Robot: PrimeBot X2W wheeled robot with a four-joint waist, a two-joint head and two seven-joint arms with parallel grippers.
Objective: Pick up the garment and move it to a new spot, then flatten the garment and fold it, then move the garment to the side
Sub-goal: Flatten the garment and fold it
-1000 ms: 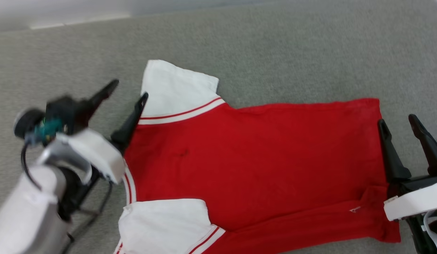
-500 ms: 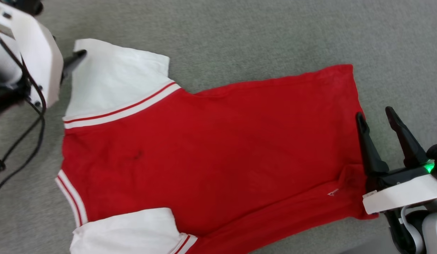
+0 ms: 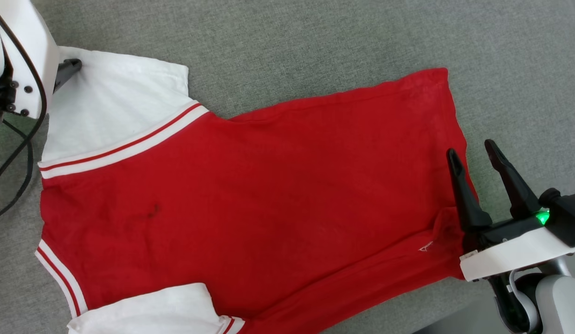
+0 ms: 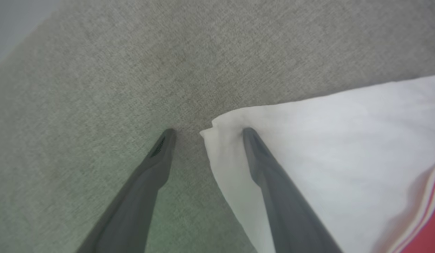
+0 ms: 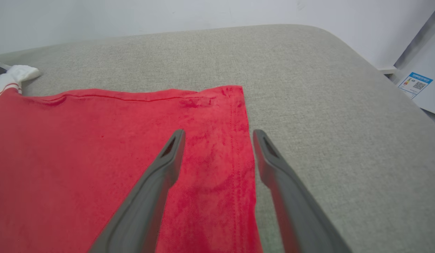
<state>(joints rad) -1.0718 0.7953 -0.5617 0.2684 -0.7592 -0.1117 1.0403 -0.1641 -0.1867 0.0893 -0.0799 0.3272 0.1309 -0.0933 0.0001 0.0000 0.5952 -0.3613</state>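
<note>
The garment (image 3: 250, 195), red with white short sleeves and striped trim, lies spread flat on the grey cushion (image 3: 315, 41), plain red side up, neck to the left and hem to the right. My left gripper (image 4: 207, 133) is open at the far sleeve's outer corner (image 4: 217, 126). One fingertip (image 4: 247, 133) rests on the white cloth and the other on the cushion. In the head view one of its fingertips (image 3: 70, 66) shows at the top left. My right gripper (image 3: 473, 155) is open at the hem (image 5: 235, 147), one finger over the red cloth and one just past its edge.
Black cables (image 3: 18, 153) hang from the left arm beside the shirt's neck. The cushion's rounded edge (image 5: 364, 66) falls away at the right, with a pale wall behind and a white panel bearing a blue label (image 5: 415, 82). Bare cushion lies beyond the shirt.
The head camera has shifted, so the whole picture slid. My left gripper has gone from beside the shoulder seam out to the far sleeve's corner. The right gripper stays at the hem.
</note>
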